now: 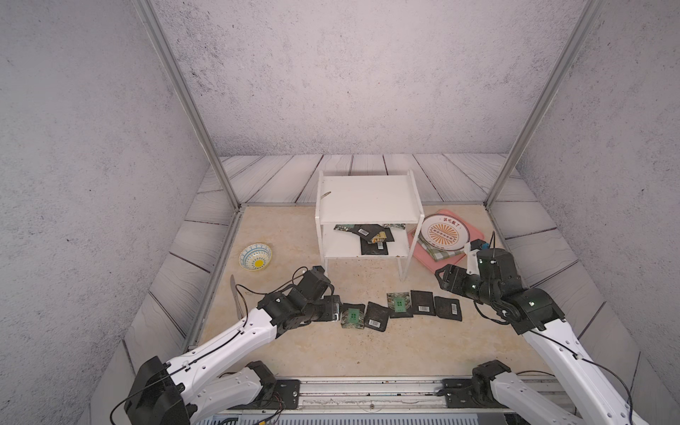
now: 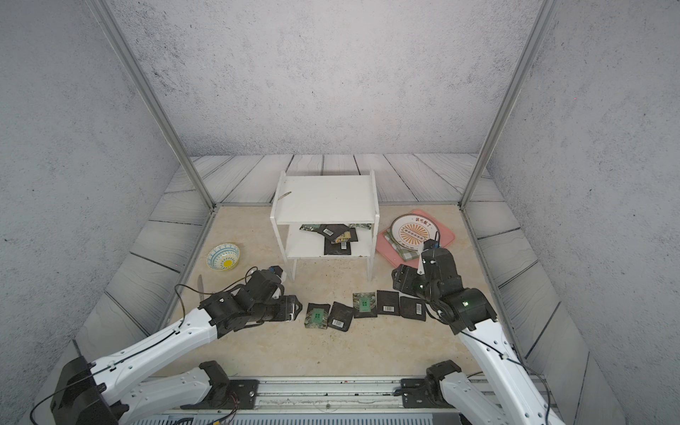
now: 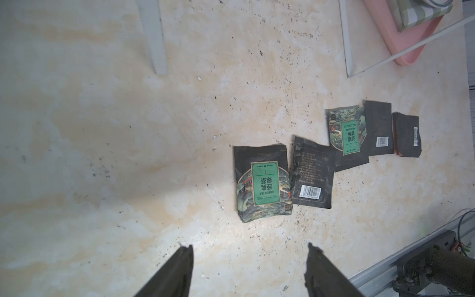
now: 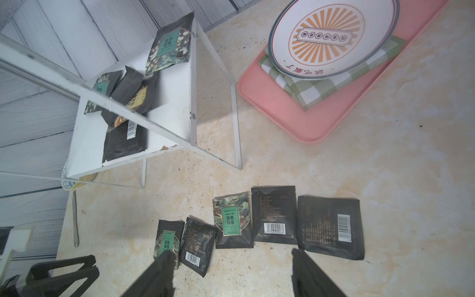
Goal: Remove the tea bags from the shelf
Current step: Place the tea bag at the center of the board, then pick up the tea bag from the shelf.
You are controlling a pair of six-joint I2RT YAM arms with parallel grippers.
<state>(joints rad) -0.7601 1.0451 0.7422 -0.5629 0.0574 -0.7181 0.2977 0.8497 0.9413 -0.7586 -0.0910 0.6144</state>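
The white two-tier shelf stands at the back centre, its top board bare. Several tea bags lie in a loose pile on its lower tier, also seen in the right wrist view. Several more sachets lie in a row on the table in front, from a green-labelled one to a black barcode one. My left gripper is open, low over the table just left of that green sachet, with nothing between its fingers. My right gripper is open and empty, raised at the row's right end.
A pink tray right of the shelf carries a green checked cloth and a plate. A patterned bowl and a metal utensil lie at the left. Metal frame posts stand at both back corners.
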